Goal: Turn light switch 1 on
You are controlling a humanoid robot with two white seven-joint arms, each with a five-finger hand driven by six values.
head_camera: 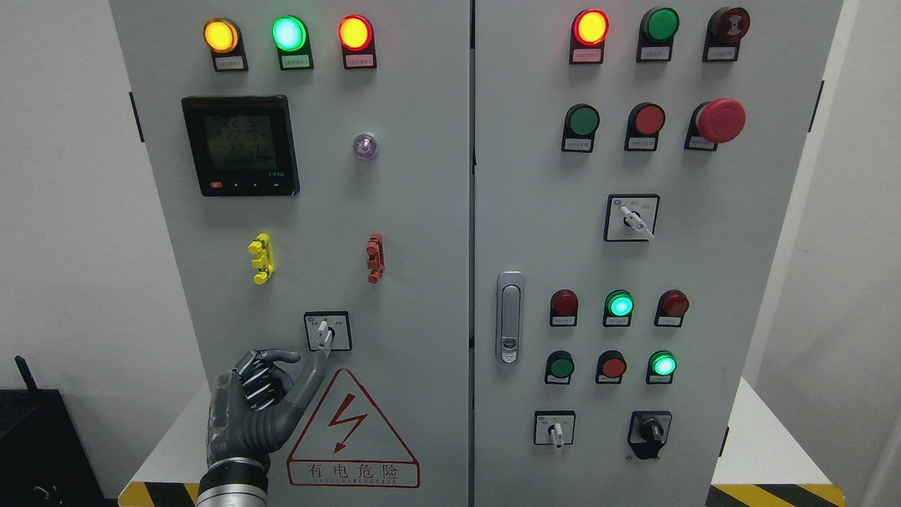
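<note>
Head view: at the lower left of the frame the left hand (pixel 264 394) has three fingers curled and its thumb stretched up to touch the rotary switch (pixel 326 331) on the cabinet's left door (pixel 415 211) (three lit lamps across its top: yellow, green, red)

Matt grey painted metal cabinet (pixel 422 211); left of its door seam, glossy plastic meter (pixel 240 146); right of it, shiny chromed latch (pixel 509 317), glossy red mushroom button (pixel 721 120)
</note>
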